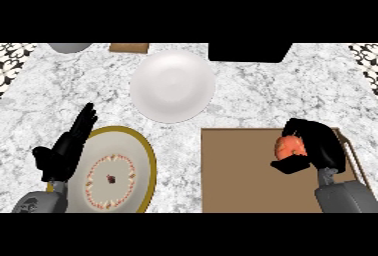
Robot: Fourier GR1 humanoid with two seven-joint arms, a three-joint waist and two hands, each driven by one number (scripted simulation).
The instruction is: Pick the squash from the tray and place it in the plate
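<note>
The right hand (pixel 317 145) curls round the squash (pixel 290 146) above the tray's (pixel 236 170) right side. A white plate (pixel 173 85) lies far-left of it and a gold-rimmed plate (pixel 140 145) near-left. The left hand (pixel 70 145) rests open beside the gold-rimmed one.

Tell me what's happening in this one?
The robot's right hand is curled round the orange squash at the right side of the brown tray. The left hand is open, fingers up, by the left edge of the gold-rimmed plate. A plain white plate lies farther back. The squash is in neither plate yet.
</note>
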